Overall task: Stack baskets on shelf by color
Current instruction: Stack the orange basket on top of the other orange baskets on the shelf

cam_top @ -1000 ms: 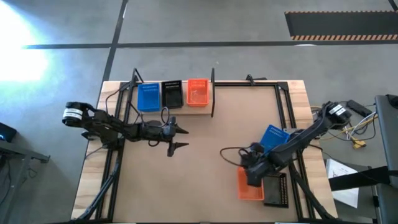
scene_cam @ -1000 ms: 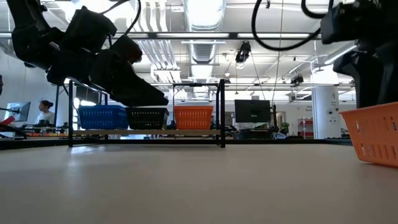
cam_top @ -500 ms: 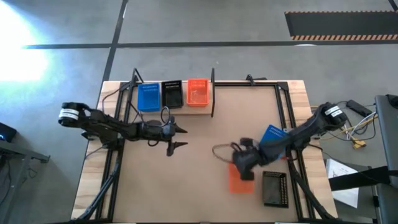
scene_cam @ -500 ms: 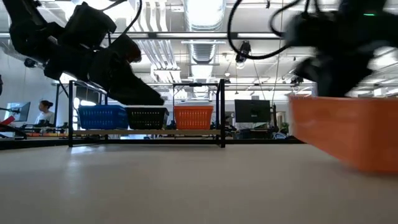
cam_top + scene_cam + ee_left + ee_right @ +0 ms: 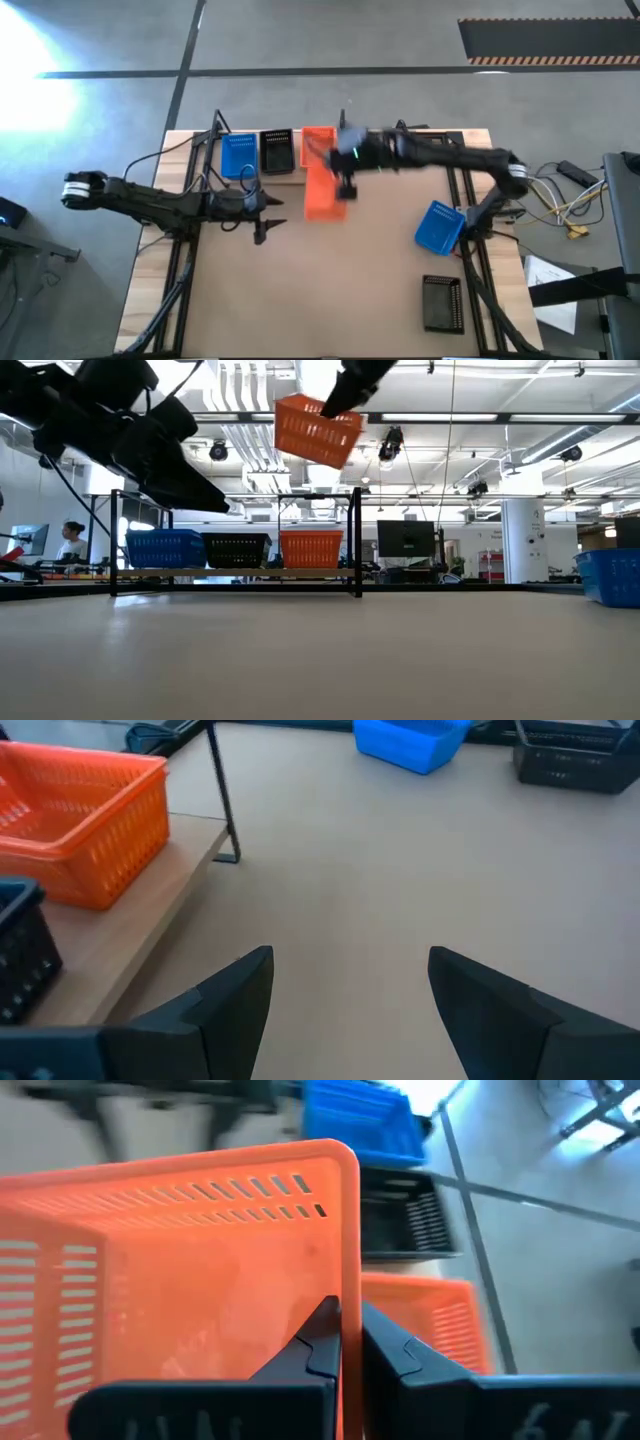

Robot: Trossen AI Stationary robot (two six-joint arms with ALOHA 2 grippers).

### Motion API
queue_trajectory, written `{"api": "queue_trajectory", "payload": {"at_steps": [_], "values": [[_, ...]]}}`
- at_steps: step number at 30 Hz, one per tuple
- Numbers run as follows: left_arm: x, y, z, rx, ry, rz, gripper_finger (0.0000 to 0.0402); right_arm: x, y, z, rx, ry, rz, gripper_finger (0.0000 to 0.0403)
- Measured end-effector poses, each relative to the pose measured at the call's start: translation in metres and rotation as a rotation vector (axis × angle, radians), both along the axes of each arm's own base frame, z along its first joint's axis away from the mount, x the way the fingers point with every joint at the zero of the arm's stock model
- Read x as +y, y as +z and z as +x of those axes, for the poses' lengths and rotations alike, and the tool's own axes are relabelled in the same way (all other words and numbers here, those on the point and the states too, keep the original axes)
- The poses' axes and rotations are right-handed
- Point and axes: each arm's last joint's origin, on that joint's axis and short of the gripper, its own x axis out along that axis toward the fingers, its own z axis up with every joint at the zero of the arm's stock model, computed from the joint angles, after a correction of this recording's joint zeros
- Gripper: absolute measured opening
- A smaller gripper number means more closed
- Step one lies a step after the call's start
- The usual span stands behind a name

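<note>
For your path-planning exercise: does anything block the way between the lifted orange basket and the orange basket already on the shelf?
Nothing visible does. The right gripper holds the orange basket in the air above the shelf's orange basket.

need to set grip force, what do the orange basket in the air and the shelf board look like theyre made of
The carried orange basket, pinched at its rim by the right tool, looks like thin moulded plastic: uniform colour, slotted walls, slight sheen. The shelf board looks like light, matt wood or a wood-look panel; its uprights look like black metal, though painted finish leaves that open.
</note>
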Motion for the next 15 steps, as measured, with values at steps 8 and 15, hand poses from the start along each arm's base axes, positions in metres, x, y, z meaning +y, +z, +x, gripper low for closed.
{"api": "queue_trajectory", "payload": {"at_steps": [8,15], "values": [[-0.004,-0.006,0.004,0.020,-0.014,-0.010,0.0251,-0.117,0.003,0.039,0.060,-0.022,0.014,0.0008],[-0.004,-0.015,0.010,0.045,-0.008,-0.025,0.0251,-0.188,-0.035,0.038,0.017,0.014,0.064,0.0008]]}}
